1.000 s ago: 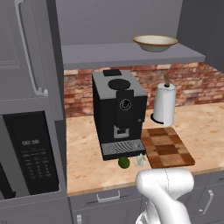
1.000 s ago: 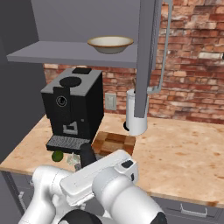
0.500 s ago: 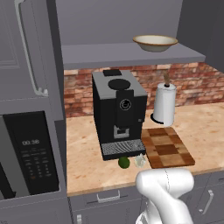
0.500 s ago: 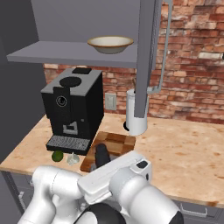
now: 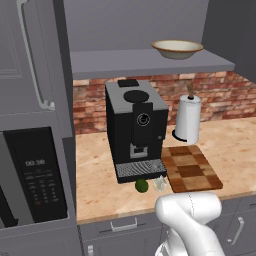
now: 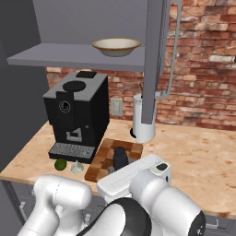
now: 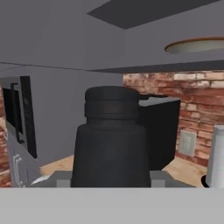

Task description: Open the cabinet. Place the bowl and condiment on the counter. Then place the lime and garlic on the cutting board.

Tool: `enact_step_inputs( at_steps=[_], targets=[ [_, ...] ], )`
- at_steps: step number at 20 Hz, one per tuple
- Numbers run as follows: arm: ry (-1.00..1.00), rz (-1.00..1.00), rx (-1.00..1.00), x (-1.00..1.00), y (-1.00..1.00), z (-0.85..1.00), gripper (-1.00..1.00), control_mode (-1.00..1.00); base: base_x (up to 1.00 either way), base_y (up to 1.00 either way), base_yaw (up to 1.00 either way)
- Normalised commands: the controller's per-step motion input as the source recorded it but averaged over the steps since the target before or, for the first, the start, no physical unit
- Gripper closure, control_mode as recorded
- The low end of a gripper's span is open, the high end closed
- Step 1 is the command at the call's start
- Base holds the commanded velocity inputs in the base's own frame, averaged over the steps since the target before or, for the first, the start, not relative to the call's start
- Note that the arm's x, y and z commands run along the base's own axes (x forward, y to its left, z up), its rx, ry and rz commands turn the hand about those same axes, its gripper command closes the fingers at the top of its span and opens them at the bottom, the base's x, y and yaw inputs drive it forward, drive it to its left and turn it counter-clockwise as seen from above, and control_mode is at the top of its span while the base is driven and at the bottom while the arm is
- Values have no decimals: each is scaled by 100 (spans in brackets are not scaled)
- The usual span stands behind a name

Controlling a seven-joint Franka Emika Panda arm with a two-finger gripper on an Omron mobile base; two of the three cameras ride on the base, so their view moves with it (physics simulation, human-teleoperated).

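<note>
One black condiment bottle [image 7: 111,140] stands upright in the gripper [image 7: 111,177], clasped between its two fingers high in front of the beige counter [image 5: 230,145]; one cream bowl [image 5: 177,48] sits on the open cabinet's [image 5: 150,62] shelf; one lime [image 5: 142,185] and one garlic bulb [image 5: 159,183] lie just beside each other on the counter, in front of one coffee machine [image 5: 135,127] and left of one checkered cutting board [image 5: 191,167]; one paper-towel roll [image 5: 188,119] stands behind the board.

Even, soft rendered light; mild blur, no glare.

Lime [image 5: 142,185] left of garlic [image 5: 159,183], beside cutting board [image 5: 191,168].
</note>
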Motion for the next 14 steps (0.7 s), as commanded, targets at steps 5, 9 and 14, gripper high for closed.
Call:
enact_step_inputs(
  at_steps=[5,9,14],
  targets=[
    [8,-6,0,20,-12,-21,100,-100,0,0,0],
    [8,-12,1,13,-10,-20,100,-100,0,0,0],
    [0,-8,5,9,-25,-2,100,-100,0,0,0]
  ],
)
